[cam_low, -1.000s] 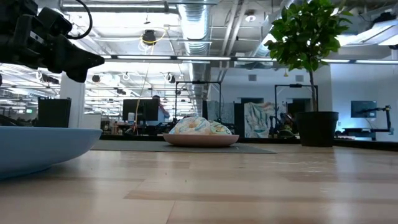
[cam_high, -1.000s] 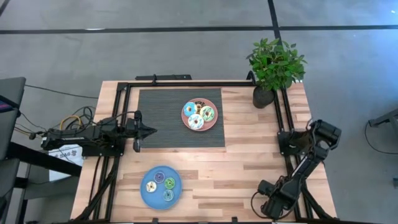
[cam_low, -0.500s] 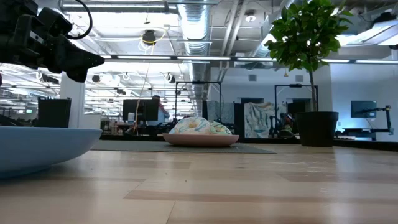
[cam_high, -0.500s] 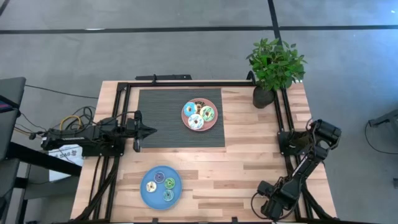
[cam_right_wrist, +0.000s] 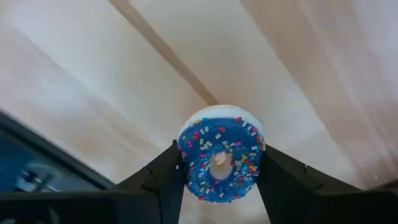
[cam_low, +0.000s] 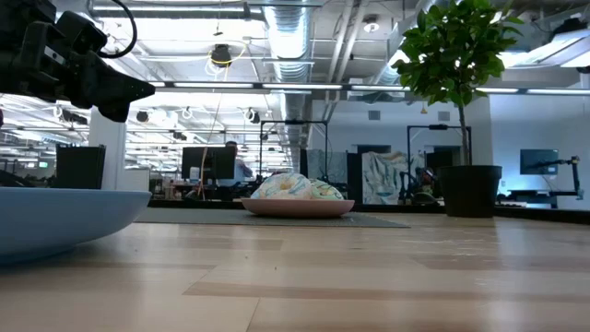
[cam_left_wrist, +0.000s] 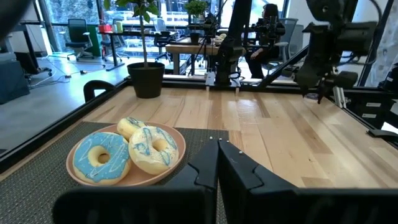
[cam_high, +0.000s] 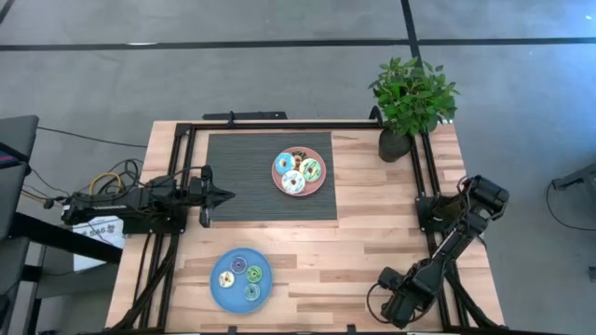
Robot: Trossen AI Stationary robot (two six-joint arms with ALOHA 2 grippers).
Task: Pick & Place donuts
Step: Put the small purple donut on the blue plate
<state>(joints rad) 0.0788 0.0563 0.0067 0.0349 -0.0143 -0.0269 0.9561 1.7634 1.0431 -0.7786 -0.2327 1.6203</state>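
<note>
A blue-iced donut with sprinkles sits between the fingers of my right gripper, which points down over the table's near right corner. The donut itself is hidden under the gripper in the high view. The pink plate on the dark mat holds several donuts. The blue plate near the front edge holds several smaller donuts. My left gripper waits shut and level at the mat's left edge. My right gripper pinches the blue-iced donut between its two fingers, which meet opposite sides of its rim. The fingers come from above, pointing down. The donut lies flat in the hold, icing up. Whether it is clear of the table I cannot tell.
A potted plant stands at the far right corner. A dark ribbed mat lies under the pink plate. Black frame rails run along the table's left, right and far sides. Bare wood lies between the plates and the right arm.
My right gripper has shifted a little toward the table's left edge along the near edge.
</note>
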